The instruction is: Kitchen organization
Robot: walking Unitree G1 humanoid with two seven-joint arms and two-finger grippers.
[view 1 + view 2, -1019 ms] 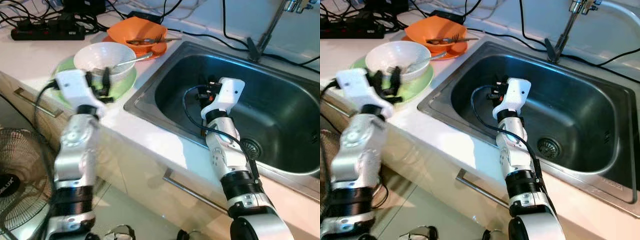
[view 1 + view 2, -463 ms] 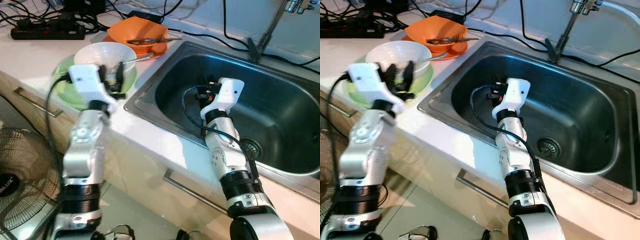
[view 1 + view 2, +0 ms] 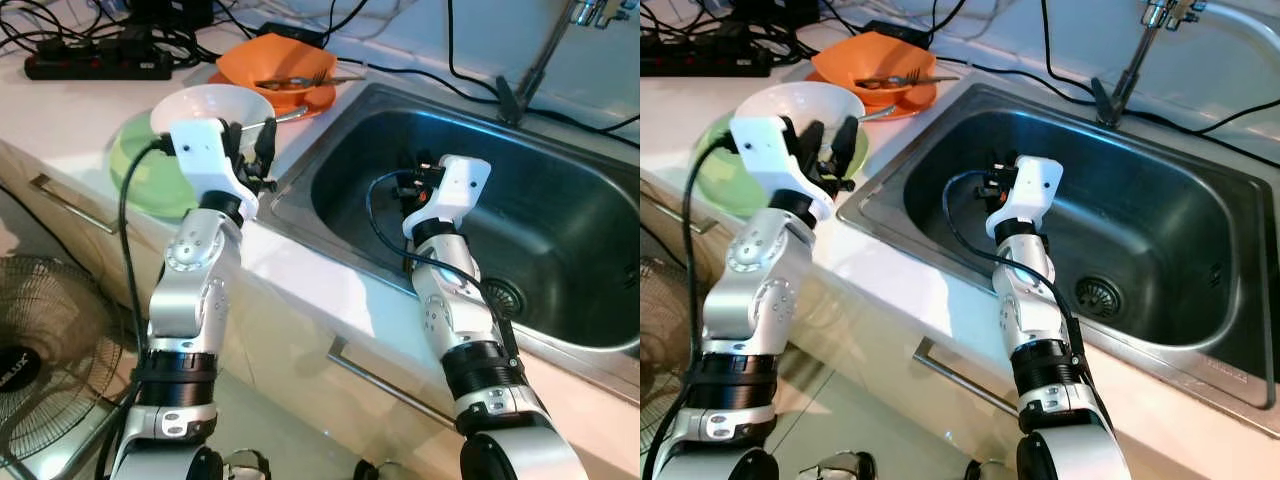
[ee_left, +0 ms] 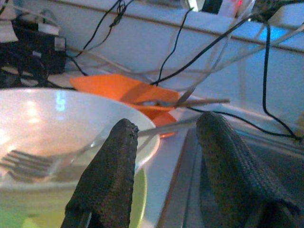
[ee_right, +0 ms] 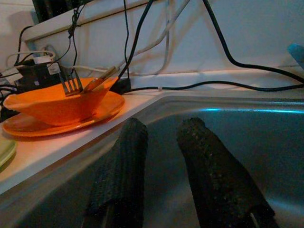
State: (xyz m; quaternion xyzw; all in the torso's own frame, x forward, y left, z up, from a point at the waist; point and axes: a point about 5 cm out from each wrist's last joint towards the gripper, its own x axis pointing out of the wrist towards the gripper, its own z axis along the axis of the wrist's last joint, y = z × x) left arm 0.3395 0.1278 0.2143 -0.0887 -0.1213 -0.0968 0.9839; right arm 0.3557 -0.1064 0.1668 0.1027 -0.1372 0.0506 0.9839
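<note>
A white bowl [image 3: 200, 105] with a fork [image 4: 28, 161] in it stands on a green plate [image 3: 140, 170] on the counter left of the sink [image 3: 560, 230]. My left gripper [image 3: 250, 140] is open and hovers at the bowl's sink-side rim, with nothing between its fingers [image 4: 114, 171]. Behind it, an orange bowl [image 3: 265, 62] holding a fork sits on an orange plate [image 5: 57, 121]. My right gripper [image 5: 164, 126] is open and empty, over the sink near its left wall.
A black power strip [image 3: 95, 65] and loose cables lie along the back of the counter. The tap [image 3: 530, 60] rises behind the sink, and the drain [image 3: 500, 295] is at the basin floor. A floor fan [image 3: 30, 360] stands lower left, below the drawer handles [image 3: 380, 380].
My left arm has swung right, from over the green plate to the white bowl's sink-side rim. The right arm has stayed over the sink.
</note>
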